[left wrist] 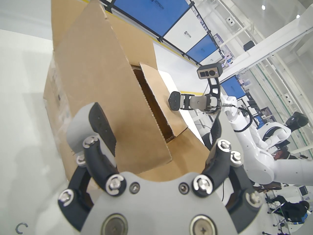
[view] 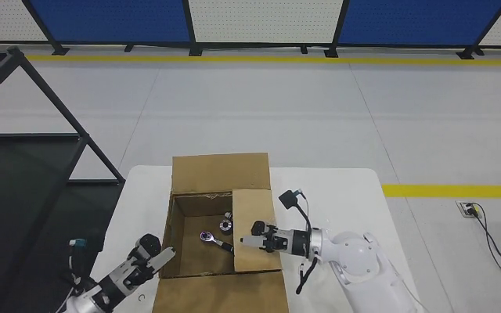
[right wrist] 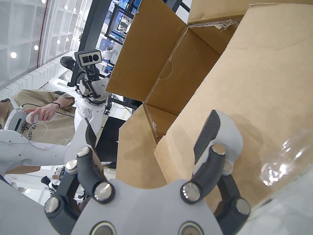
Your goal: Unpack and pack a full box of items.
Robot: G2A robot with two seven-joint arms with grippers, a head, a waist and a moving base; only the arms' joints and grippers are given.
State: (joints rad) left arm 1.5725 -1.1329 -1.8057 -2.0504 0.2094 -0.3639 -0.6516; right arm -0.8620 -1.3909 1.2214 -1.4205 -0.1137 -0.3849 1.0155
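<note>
An open cardboard box (view: pixel 182 205) stands on the white table (view: pixel 337 196). On its floor lie a ratchet tool with a purple mark (view: pixel 210 235) and a small round metal part (view: pixel 225 225). My left gripper (view: pixel 162 257) is at the box's left side, open, with the upright left flap (left wrist: pixel 97 74) in front of its fingers (left wrist: pixel 101 123). My right gripper (view: pixel 249 242) hovers over the right flap (view: pixel 254 227), which is folded inward. It is open in the right wrist view, its fingers (right wrist: pixel 210 128) on either side of the flap's edge (right wrist: pixel 220 99).
The far flap (view: pixel 221 170) lies open away from me and the near flap (view: pixel 219 293) hangs toward the table's front edge. A black metal rack (view: pixel 47 156) stands off the table's left side. Bare tabletop stretches right of the box.
</note>
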